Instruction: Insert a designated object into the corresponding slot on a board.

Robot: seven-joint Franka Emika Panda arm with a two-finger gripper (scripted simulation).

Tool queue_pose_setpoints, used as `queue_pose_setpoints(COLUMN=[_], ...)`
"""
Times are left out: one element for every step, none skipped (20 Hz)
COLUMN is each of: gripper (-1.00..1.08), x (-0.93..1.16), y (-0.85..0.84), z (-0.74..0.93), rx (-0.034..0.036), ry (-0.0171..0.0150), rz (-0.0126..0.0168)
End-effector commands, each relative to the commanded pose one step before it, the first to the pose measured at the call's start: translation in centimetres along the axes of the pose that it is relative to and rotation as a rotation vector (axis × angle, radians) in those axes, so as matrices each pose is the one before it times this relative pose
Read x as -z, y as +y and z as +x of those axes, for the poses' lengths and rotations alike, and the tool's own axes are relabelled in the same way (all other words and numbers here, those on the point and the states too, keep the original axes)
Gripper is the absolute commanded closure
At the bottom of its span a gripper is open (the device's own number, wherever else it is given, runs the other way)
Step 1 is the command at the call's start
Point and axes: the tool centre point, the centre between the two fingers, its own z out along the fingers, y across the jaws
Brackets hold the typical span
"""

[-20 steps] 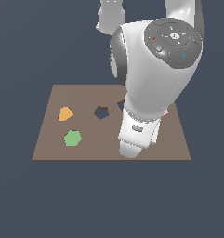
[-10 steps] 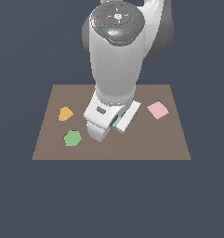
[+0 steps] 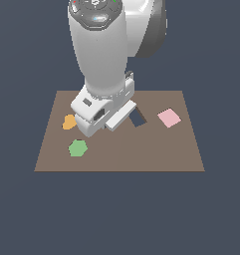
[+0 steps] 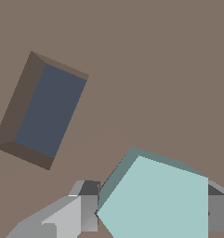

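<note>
In the wrist view a rectangular hole (image 4: 46,111) is seen at ten o'clock of the end effector (image 4: 150,211), which is closed on the pentagon block (image 4: 155,200). The pentagon slot is hidden beneath, so alignment cannot be judged.

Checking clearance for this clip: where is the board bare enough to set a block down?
The board is bare along its near edge, from the green hexagon towards the pink square. Around the rectangular hole and orange block it is crowded by the arm, whose pincer holds the teal pentagon.
</note>
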Motion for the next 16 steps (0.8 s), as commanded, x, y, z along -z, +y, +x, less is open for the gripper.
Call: queue_pose_setpoints(gripper=[1.08,1.08,1.08,1.08,1.08,1.08,1.08,1.08,1.08,1.08,1.08,1.08,-0.92,-0.92,-0.92,-0.92], x=[0.048,0.005,0.003,0.001,-0.027,-0.041,-0.118,-0.199,-0.260,-0.199,-0.122,-0.036,0.000,0.000,0.000,0.000], y=[-0.093,-0.014,-0.009,0.000,0.034,-0.006,-0.001,-0.013,-0.022,-0.014,-0.019,0.011,0.000,0.000,0.000,0.000], z=[-0.519,-0.109,-0.063,-0.025,0.085,0.002,-0.017,-0.015,-0.013,-0.016,0.003,-0.021,0.000,0.000,0.000,0.000], rx=[-0.01614,-0.00316,-0.00183,-0.00069,0.00330,0.00000,-0.00047,-0.00047,-0.00047,-0.00047,0.00000,-0.00047,0.00000,0.00000,0.00000,0.00000], ry=[0.00056,0.00000,0.00000,0.00000,-0.00050,0.00000,-0.00002,-0.00002,-0.00002,-0.00002,0.00000,-0.00003,0.00000,0.00000,0.00000,0.00000], rz=[-0.00003,0.00006,0.00004,0.00001,0.00021,0.00000,-0.00012,-0.00012,-0.00012,-0.00012,0.00000,-0.00012,0.00000,0.00000,0.00000,0.00000])
